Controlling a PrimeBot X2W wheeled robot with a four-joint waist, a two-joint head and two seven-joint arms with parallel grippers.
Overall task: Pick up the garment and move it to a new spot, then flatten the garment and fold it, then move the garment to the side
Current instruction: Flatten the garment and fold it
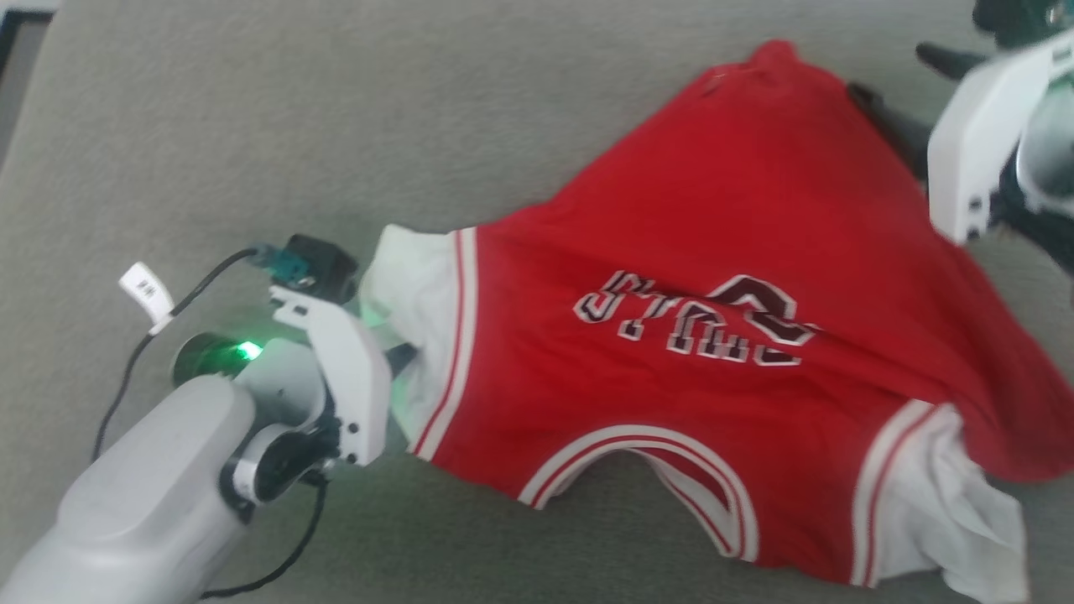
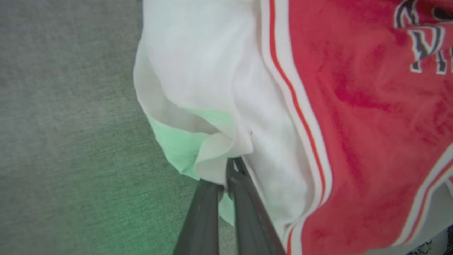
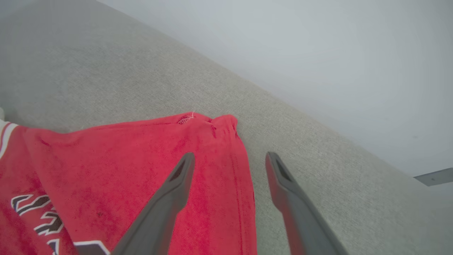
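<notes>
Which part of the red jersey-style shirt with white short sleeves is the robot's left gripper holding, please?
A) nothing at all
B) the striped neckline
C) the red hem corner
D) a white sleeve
D: in the left wrist view the left gripper is shut on a fold at the edge of the white sleeve of the red jersey-style shirt.

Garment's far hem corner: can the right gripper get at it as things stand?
Likely yes. The right gripper is open, its jaws straddling the garment's hem edge beside the corner, with nothing between.
</notes>
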